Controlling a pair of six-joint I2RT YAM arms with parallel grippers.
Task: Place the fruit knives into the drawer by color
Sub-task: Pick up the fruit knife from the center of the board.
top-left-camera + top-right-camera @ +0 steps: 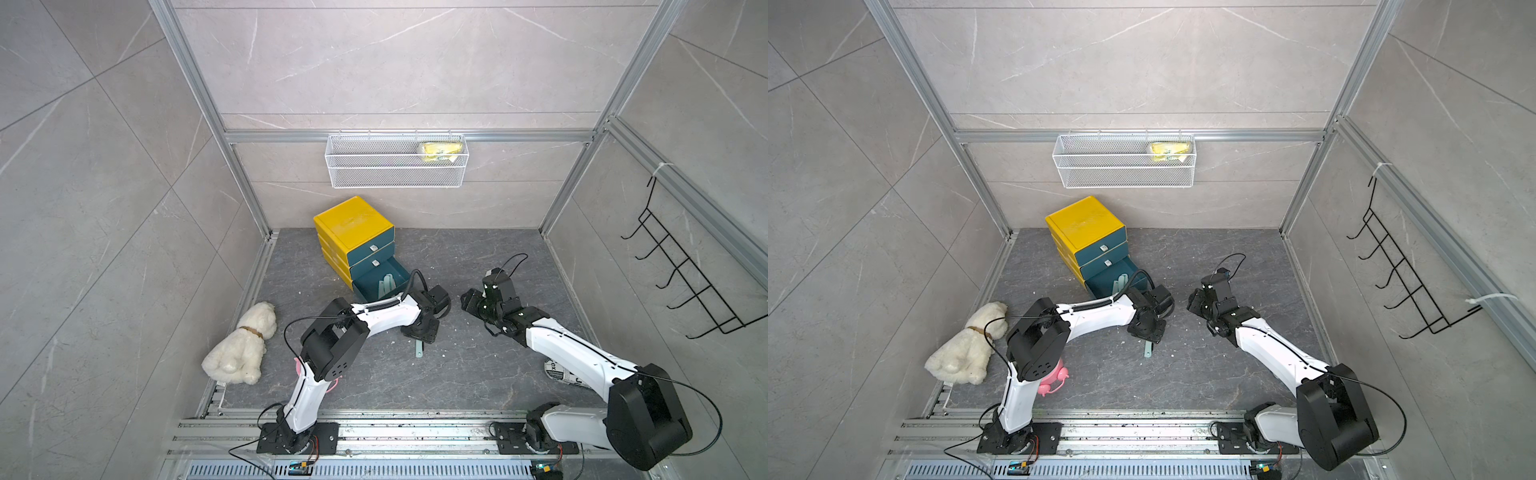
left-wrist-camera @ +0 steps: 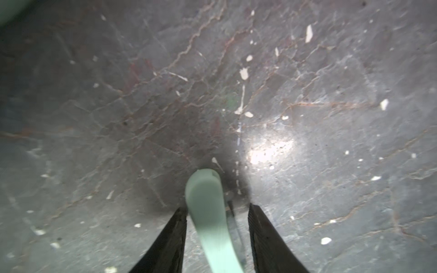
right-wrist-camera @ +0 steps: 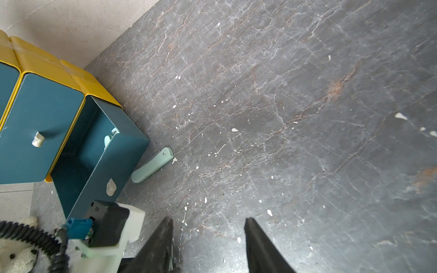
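A mint-green fruit knife (image 1: 419, 349) (image 1: 1148, 349) lies on the dark floor. My left gripper (image 1: 419, 336) (image 2: 217, 208) points down over it. The jaws straddle the knife's handle (image 2: 208, 212), open, with a gap left on one side. The yellow cabinet (image 1: 353, 224) has teal drawers, and its bottom drawer (image 1: 400, 271) (image 3: 101, 165) is pulled out. Mint knives (image 1: 385, 286) (image 1: 1120, 283) lie inside that drawer. Another mint knife (image 3: 152, 166) rests on the floor beside it. To the right, my right gripper (image 1: 467, 301) (image 3: 208, 219) hovers open and holds nothing.
A white plush dog (image 1: 241, 345) lies at the left, with a pink toy (image 1: 1052, 376) under my left arm. On the back wall hangs a wire basket (image 1: 397, 166). A black hook rack (image 1: 685, 282) is mounted on the right wall. A printed white object (image 1: 555, 370) sits under my right arm.
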